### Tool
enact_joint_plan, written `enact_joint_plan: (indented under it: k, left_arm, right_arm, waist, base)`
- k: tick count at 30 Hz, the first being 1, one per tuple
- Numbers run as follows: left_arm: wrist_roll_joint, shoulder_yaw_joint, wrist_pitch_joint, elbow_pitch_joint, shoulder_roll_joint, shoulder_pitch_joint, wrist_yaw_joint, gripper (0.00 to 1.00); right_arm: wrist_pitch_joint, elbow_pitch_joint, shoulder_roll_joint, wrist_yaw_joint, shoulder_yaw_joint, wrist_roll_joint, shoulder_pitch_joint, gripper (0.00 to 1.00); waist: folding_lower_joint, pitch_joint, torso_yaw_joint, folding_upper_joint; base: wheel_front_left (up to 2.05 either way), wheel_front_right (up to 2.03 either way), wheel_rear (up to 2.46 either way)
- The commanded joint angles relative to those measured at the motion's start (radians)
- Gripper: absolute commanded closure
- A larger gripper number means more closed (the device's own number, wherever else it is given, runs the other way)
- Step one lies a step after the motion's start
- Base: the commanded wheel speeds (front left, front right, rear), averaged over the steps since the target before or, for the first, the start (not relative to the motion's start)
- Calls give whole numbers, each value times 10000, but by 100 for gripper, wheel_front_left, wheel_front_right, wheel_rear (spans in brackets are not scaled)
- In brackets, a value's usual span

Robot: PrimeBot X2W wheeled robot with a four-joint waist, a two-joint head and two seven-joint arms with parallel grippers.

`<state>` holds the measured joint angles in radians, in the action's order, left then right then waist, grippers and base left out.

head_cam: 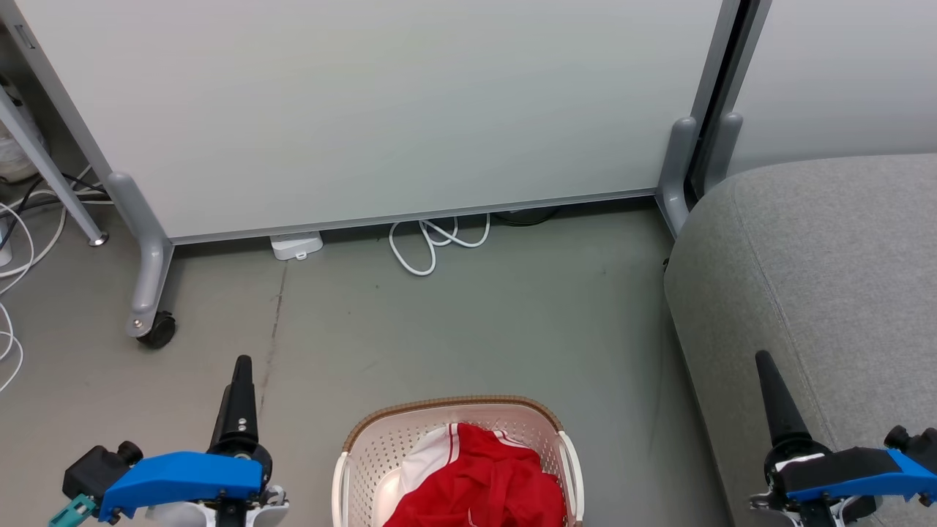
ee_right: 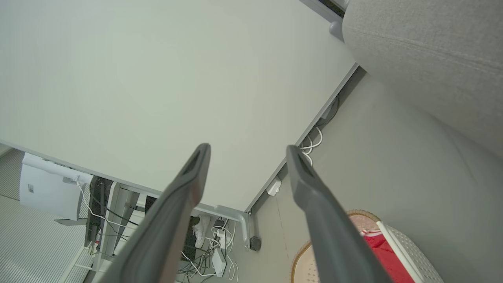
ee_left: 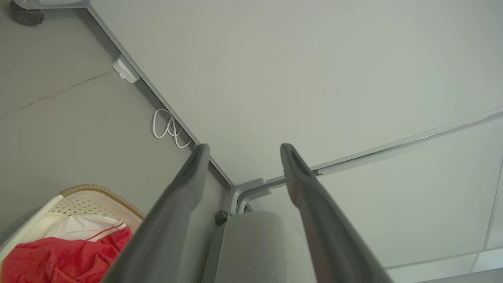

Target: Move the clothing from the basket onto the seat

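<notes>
The cream perforated basket point(head_cam: 388, 443) with a brown rim stands on the floor at the bottom centre of the head view. The clothing point(head_cam: 490, 479), bright red with a white striped panel, lies bunched inside it. The grey seat point(head_cam: 827, 249) fills the right side. My left gripper point(head_cam: 242, 364) hovers left of the basket and my right gripper point(head_cam: 765, 360) is over the seat's left edge. Both are open and hold nothing. The left wrist view shows the left gripper point(ee_left: 244, 147), the basket point(ee_left: 92, 191), the clothing point(ee_left: 59, 257) and the seat point(ee_left: 255, 243). The right wrist view shows the right gripper point(ee_right: 248, 149), the clothing point(ee_right: 387, 253) and the seat point(ee_right: 432, 51).
A pale partition panel point(head_cam: 366, 110) on grey legs with a castor point(head_cam: 157, 329) stands behind the basket. A looped white cable point(head_cam: 432, 245) and a white adapter point(head_cam: 296, 245) lie at its foot. More cables point(head_cam: 15, 241) trail at the far left. Bare grey floor point(head_cam: 476, 322) lies between the basket and the panel.
</notes>
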<state>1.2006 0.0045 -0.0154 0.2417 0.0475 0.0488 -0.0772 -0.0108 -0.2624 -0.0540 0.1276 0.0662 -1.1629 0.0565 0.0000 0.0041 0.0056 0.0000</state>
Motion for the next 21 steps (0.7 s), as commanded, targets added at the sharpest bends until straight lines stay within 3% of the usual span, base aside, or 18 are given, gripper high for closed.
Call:
enact_joint_plan:
  k: [1, 9, 21]
  left_arm:
    - [-513, -100, -106, -189, 48, 333, 29, 0]
    - [-2366, -450, -398, -202, 169, 414, 192, 0]
    - [-4196, -781, -794, -209, 304, 403, 269, 0]
  right_arm:
    - [-76, 243, -19, 20, -21, 588, 191, 0]
    - [-169, 567, -13, 23, -176, 2467, 118, 0]
    - [-292, 804, -4, 27, -180, 4352, -33, 0]
  waist:
    - [0, 4, 7, 0]
    - [0, 35, 22, 0]
    - [0, 42, 22, 0]
  base:
    - [0, 0, 0]
    - [0, 0, 0]
    - [0, 0, 0]
